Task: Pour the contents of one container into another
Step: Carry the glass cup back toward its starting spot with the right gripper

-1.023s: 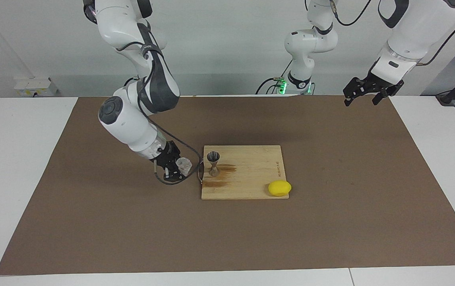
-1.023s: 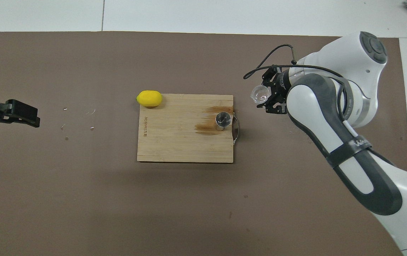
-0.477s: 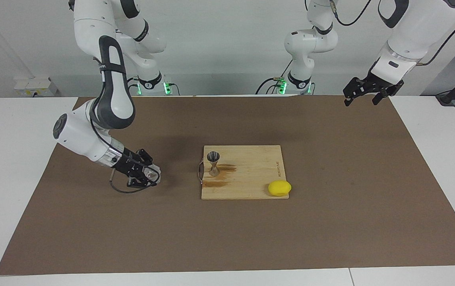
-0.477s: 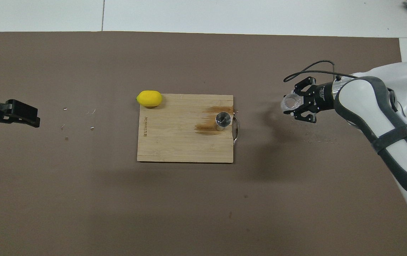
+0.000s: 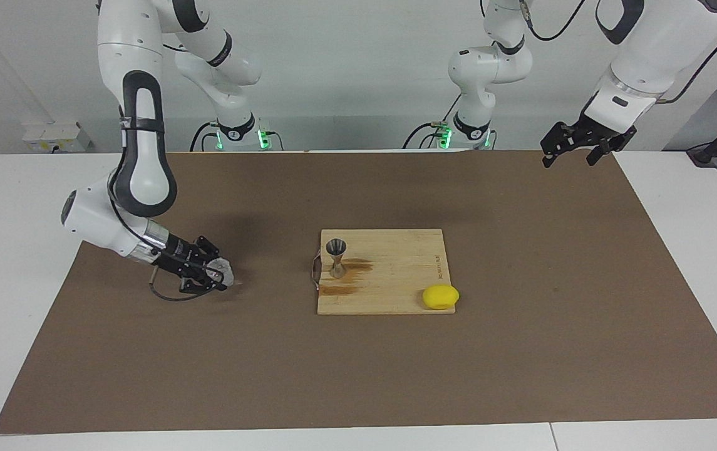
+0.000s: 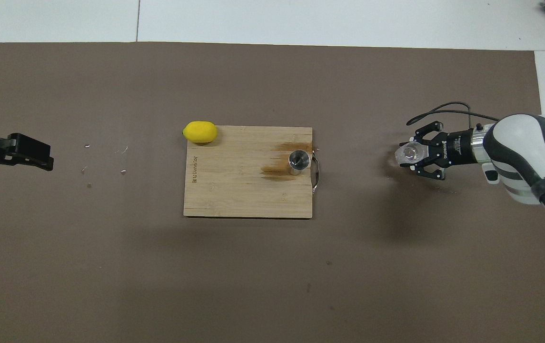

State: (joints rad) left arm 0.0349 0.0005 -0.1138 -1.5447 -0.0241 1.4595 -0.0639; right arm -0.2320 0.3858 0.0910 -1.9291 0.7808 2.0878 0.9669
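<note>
Landmark: rectangular bamboo cutting board (image 5: 396,275) on the brown mat (image 5: 521,351).
On the board: steel hourglass jigger (image 5: 336,257) upright near the edge toward the right arm's end; yellow lemon (image 5: 440,297) at the corner away from the robots, toward the left arm's end.
Toward right arm's end: right gripper (image 5: 215,276) low over the mat, clamped on a clear faceted cup (image 5: 221,270), well apart from the board.
Toward left arm's end: bare mat; left gripper (image 5: 574,148) waits high, jaws apart.

A wooden cutting board (image 5: 389,275) with brown stains lies mid-counter on a brown mat (image 5: 521,351). A lemon (image 5: 440,296) rests on the board's corner farthest from the robots, toward the left arm's end.
</note>
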